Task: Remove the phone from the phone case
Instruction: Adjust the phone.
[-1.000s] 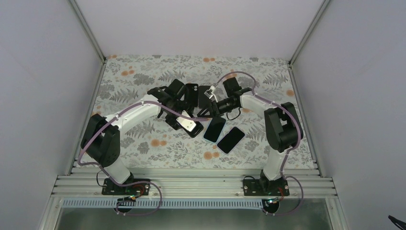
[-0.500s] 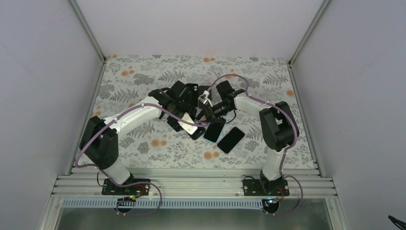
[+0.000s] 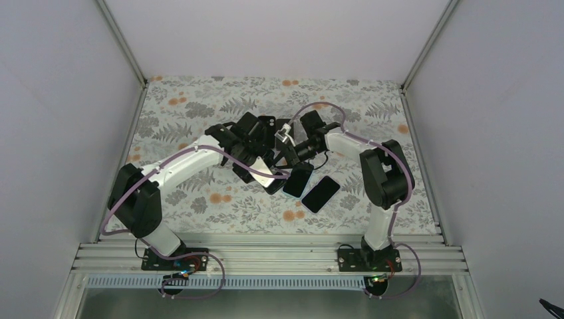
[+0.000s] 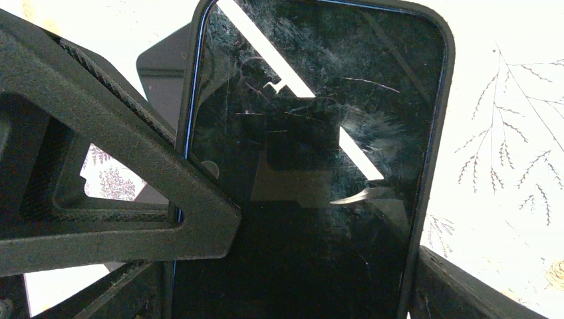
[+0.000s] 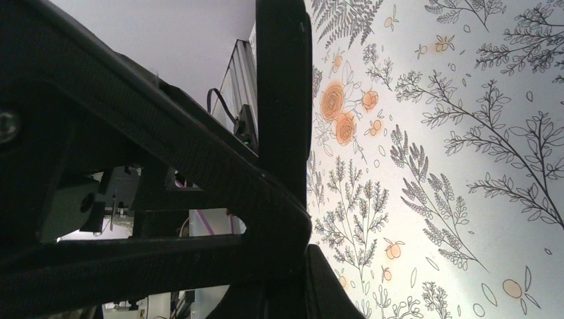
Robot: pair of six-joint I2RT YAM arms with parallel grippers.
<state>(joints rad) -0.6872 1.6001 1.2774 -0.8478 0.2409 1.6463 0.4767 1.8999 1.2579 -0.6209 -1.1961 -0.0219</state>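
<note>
The floral bench (image 3: 199, 106) carries the whole set-up, and the left arm (image 3: 186, 159) and right arm (image 3: 346, 143) reach in over it so that their tips meet, an arrangement we judge suits a two-handed strip: one side steadies, the other peels. Two loose phones (image 3: 321, 193) lie flat just beyond the right gripper's tips, apart from the work, and further dark items sit behind both wrists, too small for us to identify. The phone (image 4: 319, 100) remains seated in the phone case (image 4: 447, 100), whose dark rim runs unbroken round the glass on the sides that show; it lies between the fingers of the left gripper (image 4: 326, 246), screen toward that wrist's camera. That gripper stands spread wide, one finger over the left edge of the glass and the other against the case's right rim, which we read as a hold across the width that leaves the ends free. The right gripper (image 5: 302, 246) has its fingers pressed together; a thin black edge (image 5: 284, 80), seen end-on, stands right at its tips. We judge this to be the case's lip, but cannot confirm that it is pinched. Extraction is not yet done.
</note>
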